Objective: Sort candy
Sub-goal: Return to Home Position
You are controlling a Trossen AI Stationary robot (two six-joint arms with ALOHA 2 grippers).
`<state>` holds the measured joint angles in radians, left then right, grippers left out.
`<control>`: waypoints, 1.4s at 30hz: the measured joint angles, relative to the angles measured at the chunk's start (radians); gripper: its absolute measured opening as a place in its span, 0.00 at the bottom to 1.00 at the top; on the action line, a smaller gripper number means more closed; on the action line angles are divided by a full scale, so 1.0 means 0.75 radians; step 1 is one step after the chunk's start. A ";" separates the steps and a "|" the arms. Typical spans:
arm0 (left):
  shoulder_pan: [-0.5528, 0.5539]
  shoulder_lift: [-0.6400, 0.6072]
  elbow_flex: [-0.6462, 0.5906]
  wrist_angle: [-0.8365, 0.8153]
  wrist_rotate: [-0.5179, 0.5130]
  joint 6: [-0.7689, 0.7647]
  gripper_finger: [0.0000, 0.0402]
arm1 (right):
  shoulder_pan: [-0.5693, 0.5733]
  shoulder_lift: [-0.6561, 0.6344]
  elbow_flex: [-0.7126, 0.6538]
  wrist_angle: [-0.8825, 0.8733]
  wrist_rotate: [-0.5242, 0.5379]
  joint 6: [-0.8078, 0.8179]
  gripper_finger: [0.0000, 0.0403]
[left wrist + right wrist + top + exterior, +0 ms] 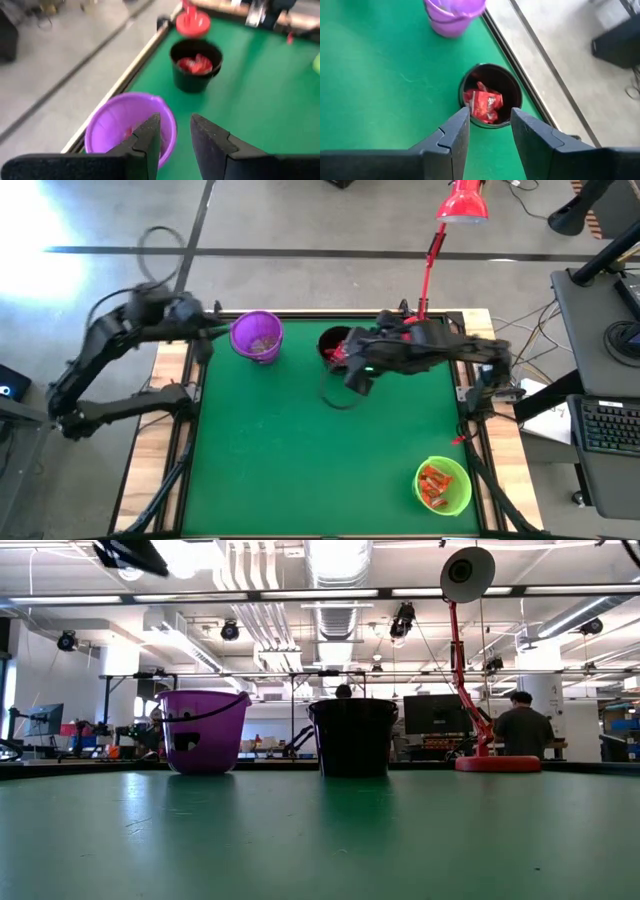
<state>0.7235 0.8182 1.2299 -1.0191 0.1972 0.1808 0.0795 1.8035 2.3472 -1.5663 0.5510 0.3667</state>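
The tabletop is flat green felt framed in pale wood, with its widest open stretch at the lower left of the high view. The left arm folds at upper left. The right arm stretches in from the right edge. The left jaws and the right jaws stand parted, holding nothing. The round purple cup and black cup sit by the top edge, and the green cup sits at lower right. Shiny, crinkled red candy lies in the black one and orange-red candy in the green (the purple's load is too small to tell).

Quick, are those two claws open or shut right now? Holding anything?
Left gripper: open, holding nothing, by the purple cup.
Right gripper: open, holding nothing, by the black cup.
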 joint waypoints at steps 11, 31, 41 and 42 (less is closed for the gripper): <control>0.000 -0.436 -0.141 0.099 0.206 -0.131 0.22 | 0.300 -0.296 -0.165 0.062 0.134 0.052 0.32; 0.000 -1.090 -0.654 0.334 0.223 -0.359 0.22 | 0.838 -0.698 -0.988 1.001 0.210 0.035 0.32; -0.001 -1.089 -0.860 0.406 0.380 -0.443 0.22 | 0.971 -0.755 -1.572 1.752 0.256 -0.049 0.32; -0.001 -1.088 -0.873 0.408 0.381 -0.450 0.22 | 0.973 -0.755 -1.627 1.829 0.257 -0.039 0.32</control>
<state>0.7227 0.0024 0.5751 -0.7129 0.4828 -0.1566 0.8089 1.2375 1.1266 -0.1949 0.7441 0.3374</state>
